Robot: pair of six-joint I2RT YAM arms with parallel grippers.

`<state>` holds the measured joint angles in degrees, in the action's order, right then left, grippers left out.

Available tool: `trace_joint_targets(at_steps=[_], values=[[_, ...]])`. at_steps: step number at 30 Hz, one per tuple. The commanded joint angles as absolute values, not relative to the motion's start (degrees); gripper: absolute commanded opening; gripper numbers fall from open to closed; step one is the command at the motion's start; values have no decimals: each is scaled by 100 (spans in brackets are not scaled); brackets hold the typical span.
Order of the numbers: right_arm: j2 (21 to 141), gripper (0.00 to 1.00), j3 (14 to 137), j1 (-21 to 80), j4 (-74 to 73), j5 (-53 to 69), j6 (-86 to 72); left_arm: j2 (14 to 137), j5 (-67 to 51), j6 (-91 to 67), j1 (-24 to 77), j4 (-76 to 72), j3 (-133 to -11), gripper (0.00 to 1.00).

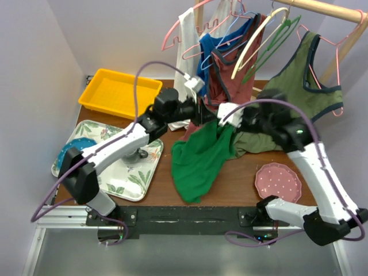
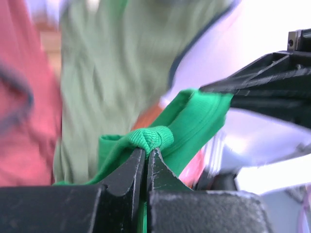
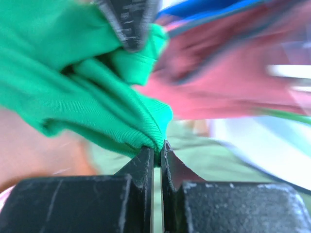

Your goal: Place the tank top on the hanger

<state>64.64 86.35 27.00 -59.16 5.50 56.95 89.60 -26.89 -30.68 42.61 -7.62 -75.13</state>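
One brown worktop (image 1: 241, 183) is seen from above, with a wooden rail (image 1: 325, 8) running beyond its far right corner. From that rail an olive top (image 1: 290, 86) with dark trim and a rust-red top (image 1: 229, 72) are hung over the far edge. The tank top (image 1: 198, 158), bright green, is held up above the middle of the worktop. Its upper edge is gathered between the two grippers, and its body is draped down toward the near edge, where the lower part hangs free above the wood. A floral tray (image 1: 123, 172) is set along the left edge, and a yellow tray (image 1: 118, 95) at the far left corner. The hanger (image 1: 270, 53), thin and dark green, is hung at a tilt by the rail above the far edge, just beside a cream hanger (image 1: 253, 49) and well apart from the tank top. A pink plate (image 1: 278, 179) is laid by the near right corner. The left gripper (image 2: 146, 154) is seen with its jaws pressed together on a bunched, rolled edge of the tank top. The right gripper (image 3: 156, 148) is likewise clamped, its jaws closed on another fold of the same fabric. In the top view the two grippers are placed close together, side by side above the middle of the worktop.
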Motion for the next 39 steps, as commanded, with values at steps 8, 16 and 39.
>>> trace_joint_targets(at_steps=[8,16,39], values=[[6953,0,12886,2707,-7391,-9,5326,7570,-1714,-3051,4193,-54,-9432,0],[5126,0,9206,2707,-7866,2099,5774,5741,-2065,-3250,4175,-333,-6201,0],[5536,92,8954,2497,-6770,907,3000,3507,-1829,-3622,4368,1388,-3383,78]])
